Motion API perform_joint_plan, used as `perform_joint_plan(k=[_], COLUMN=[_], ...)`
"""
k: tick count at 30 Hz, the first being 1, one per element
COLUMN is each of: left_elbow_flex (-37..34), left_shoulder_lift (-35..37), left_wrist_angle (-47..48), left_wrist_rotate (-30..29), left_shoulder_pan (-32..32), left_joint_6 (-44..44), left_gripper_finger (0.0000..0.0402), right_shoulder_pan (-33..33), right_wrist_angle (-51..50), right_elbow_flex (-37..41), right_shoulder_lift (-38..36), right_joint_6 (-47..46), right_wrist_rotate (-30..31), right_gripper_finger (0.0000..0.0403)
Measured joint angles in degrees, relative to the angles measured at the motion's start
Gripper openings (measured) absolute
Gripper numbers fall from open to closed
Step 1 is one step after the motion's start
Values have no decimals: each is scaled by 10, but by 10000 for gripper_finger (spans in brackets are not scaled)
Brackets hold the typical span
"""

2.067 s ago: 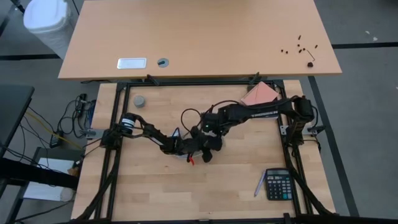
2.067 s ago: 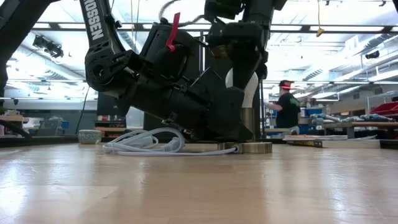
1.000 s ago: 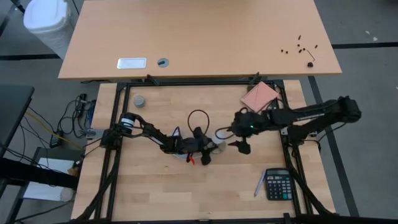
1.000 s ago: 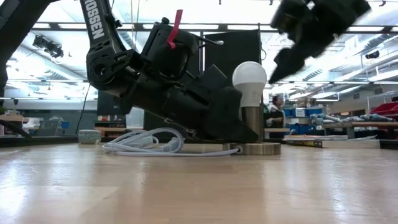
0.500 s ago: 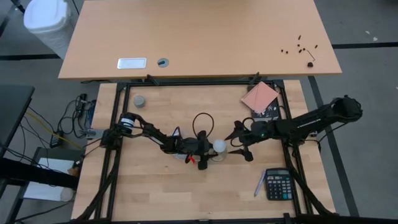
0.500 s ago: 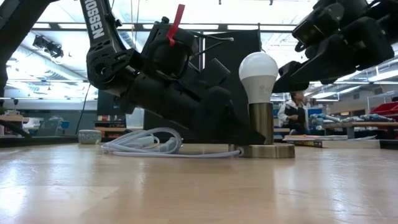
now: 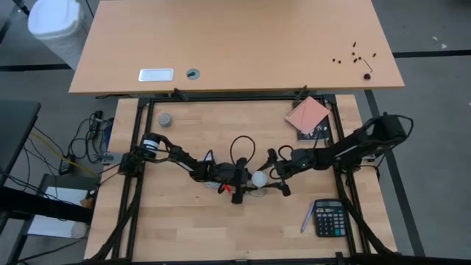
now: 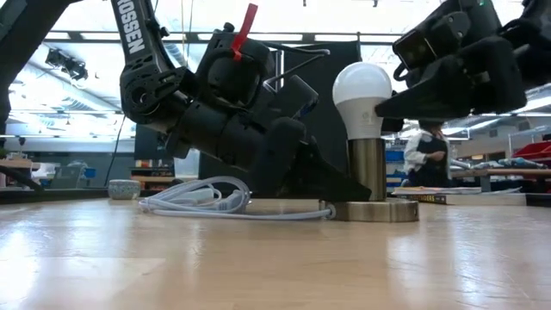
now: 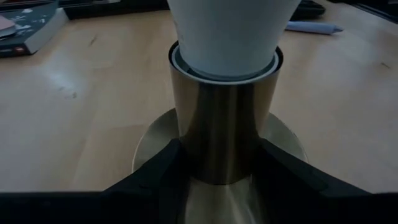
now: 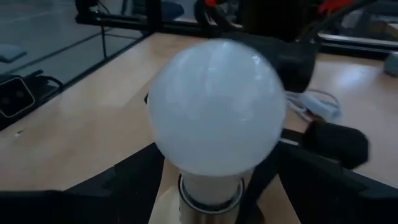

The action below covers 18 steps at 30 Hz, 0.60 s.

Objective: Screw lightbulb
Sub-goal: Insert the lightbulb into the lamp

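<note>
White letters "OSSEN" run down the left arm in the low view

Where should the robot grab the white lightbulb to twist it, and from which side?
Probably the round white dome of the lightbulb, its widest bare part. It stands upright in the brass socket, which the left pincer steadies low down. The right pincer does best coming level from the right, one finger either side.

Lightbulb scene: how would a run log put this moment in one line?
white pear-shaped lightbulb: upright in brass socket | left gripper: bracing socket | right gripper: open around bulb
</note>
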<state>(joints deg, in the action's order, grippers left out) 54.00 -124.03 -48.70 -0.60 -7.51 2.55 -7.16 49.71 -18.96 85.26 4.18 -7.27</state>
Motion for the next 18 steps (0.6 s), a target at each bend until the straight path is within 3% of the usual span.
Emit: perform_joint_plan(k=[10,18], left_elbow_flex=[0,0], left_shoulder_lift=[0,-1], left_wrist_angle=[-2,-1], left_wrist_rotate=[1,0], left_shoulder_pan=[0,0], left_joint_6=[0,-1], left_gripper_finger=[193,193], right_shoulder_pan=[0,0], right_wrist_angle=[156,176], right_elbow_flex=[-3,-29], right_shoulder_lift=[105,139], right_joint_6=[4,41], right_wrist_rotate=[-28,-63], right_gripper_finger=[313,351])
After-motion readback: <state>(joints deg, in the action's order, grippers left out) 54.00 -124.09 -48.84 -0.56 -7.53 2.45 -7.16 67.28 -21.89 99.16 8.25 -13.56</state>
